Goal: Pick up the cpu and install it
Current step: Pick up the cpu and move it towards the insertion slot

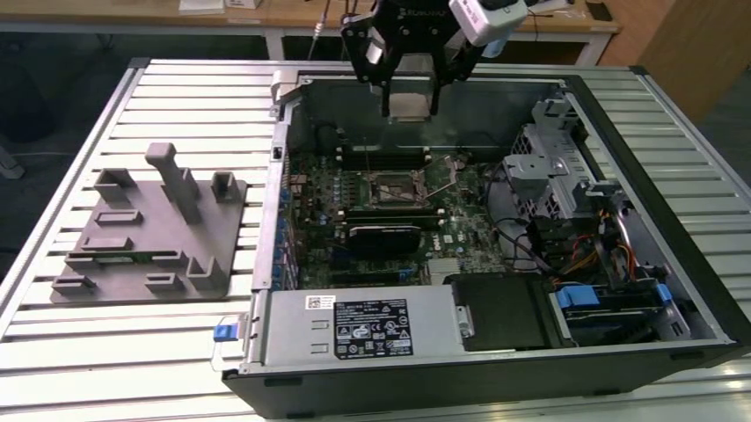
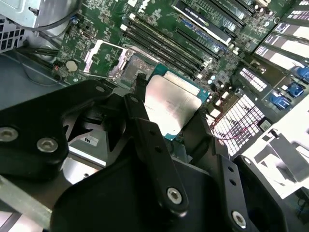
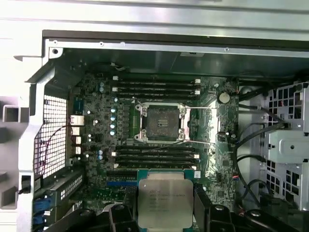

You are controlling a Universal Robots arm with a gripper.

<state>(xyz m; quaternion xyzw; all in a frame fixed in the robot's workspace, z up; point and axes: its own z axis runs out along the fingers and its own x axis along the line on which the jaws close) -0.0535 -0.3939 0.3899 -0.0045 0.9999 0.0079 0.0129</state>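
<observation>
My gripper [image 1: 410, 98] hangs above the inside of the open computer case, shut on the cpu [image 1: 409, 104], a flat square chip with a silver-grey top. In both wrist views the cpu [image 3: 165, 203] [image 2: 173, 105] sits clamped between the black fingers [image 2: 145, 125]. The motherboard socket [image 3: 161, 122] [image 1: 395, 185] lies open below and ahead of the chip, its retention frame lifted and its lever swung out. The chip is well above the board, not touching it.
A grey fixture tray [image 1: 147, 233] with upright posts rests on the slatted table [image 1: 70, 334] at the exterior view's left. Inside the case [image 1: 281, 132] are memory slots [image 3: 157, 87], a drive cage [image 1: 551, 167], cables and a power supply [image 1: 352, 325].
</observation>
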